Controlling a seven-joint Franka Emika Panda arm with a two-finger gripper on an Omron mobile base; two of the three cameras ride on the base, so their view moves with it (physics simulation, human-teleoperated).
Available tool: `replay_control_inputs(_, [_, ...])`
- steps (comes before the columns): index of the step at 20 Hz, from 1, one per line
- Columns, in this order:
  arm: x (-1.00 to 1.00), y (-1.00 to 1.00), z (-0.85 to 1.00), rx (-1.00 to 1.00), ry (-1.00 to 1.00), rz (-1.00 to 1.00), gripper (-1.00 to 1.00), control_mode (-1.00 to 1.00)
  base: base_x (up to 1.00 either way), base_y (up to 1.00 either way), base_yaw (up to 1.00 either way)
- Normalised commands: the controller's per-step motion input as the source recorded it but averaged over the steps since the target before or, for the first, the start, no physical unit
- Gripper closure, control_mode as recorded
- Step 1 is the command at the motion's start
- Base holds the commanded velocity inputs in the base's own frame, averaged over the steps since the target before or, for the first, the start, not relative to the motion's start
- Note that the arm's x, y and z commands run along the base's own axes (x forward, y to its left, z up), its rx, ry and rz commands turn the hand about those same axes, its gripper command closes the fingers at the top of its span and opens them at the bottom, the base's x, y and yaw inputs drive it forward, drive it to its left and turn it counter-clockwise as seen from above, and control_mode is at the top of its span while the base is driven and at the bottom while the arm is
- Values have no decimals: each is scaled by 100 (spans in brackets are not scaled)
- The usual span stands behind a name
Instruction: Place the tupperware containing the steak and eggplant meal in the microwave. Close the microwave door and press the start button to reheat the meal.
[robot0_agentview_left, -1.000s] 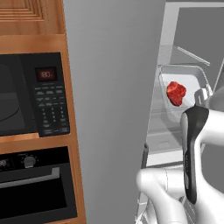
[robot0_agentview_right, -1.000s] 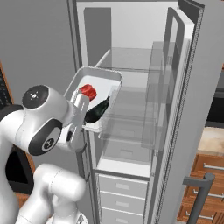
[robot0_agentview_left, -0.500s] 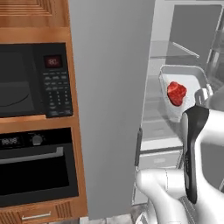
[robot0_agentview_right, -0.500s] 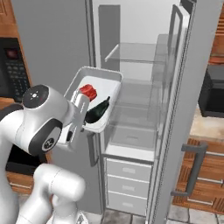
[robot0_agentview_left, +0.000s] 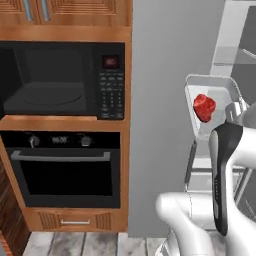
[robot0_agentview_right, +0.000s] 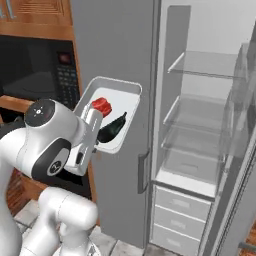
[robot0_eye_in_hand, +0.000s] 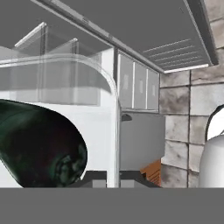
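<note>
The tupperware is a pale tray held up in the air in front of the grey fridge door. In it lie the red steak and a dark eggplant. My gripper is shut on the tray's rim; in the hand view the rim runs down between my fingertips, with the eggplant close on the left. The tupperware and steak hang right of the microwave, whose keypad sits under a red display. Its inside shows; I cannot tell how the microwave door stands.
A black oven with knobs and a silver bar sits under the microwave in a wooden cabinet. The closed grey fridge door stands between microwave and tray. Right of it the fridge is open, with glass shelves and drawers.
The whole picture has shifted, so the base has moved: microwave and oven have come further into view and the open fridge has slid right. The tray stays in my grip.
</note>
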Motion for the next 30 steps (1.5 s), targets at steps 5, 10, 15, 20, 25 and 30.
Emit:
replay_control_inputs(5, [0, 0, 0, 0, 0, 0, 100, 100, 1, 60, 48])
replay_control_inputs(10, [0, 0, 0, 0, 0, 0, 100, 100, 7, 66, 47])
replay_control_inputs(15, [0, 0, 0, 0, 0, 0, 100, 100, 21, 64, 41])
replay_control_inputs(20, [0, 0, 0, 0, 0, 0, 100, 100, 45, 53, 22])
replay_control_inputs(25, [0, 0, 0, 0, 0, 0, 100, 100, 35, 31, -12])
replay_control_inputs(30, [0, 0, 0, 0, 0, 0, 100, 100, 28, 31, -34])
